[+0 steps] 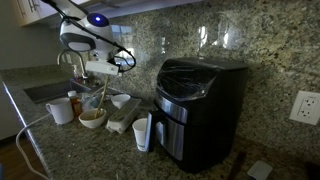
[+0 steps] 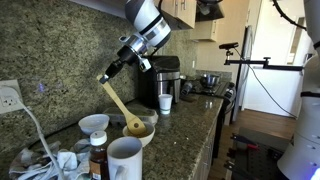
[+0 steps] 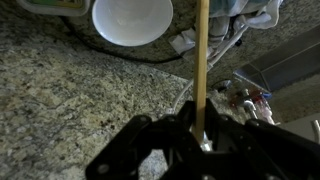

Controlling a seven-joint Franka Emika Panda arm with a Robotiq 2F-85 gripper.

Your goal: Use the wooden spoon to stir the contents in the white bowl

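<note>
My gripper (image 2: 108,72) is shut on the upper end of the wooden spoon (image 2: 120,102), which slants down with its oval head at the white bowl (image 2: 148,133). The bowl shows tan-brown inside and stands on the granite counter. In an exterior view the gripper (image 1: 99,70) holds the spoon (image 1: 97,92) above the same bowl (image 1: 93,119). In the wrist view the jaws (image 3: 201,132) clamp the spoon's handle (image 3: 202,55), which runs straight up out of frame. Its head and the tan bowl are out of that view.
A smaller all-white bowl (image 2: 93,124) (image 1: 120,100) (image 3: 130,18) and a white mug (image 2: 125,160) (image 1: 60,110) stand close to the bowl. A black air fryer (image 1: 200,105), a white cup (image 1: 143,132), a bottle (image 2: 97,160) and cables share the counter. A sink (image 1: 45,92) lies behind.
</note>
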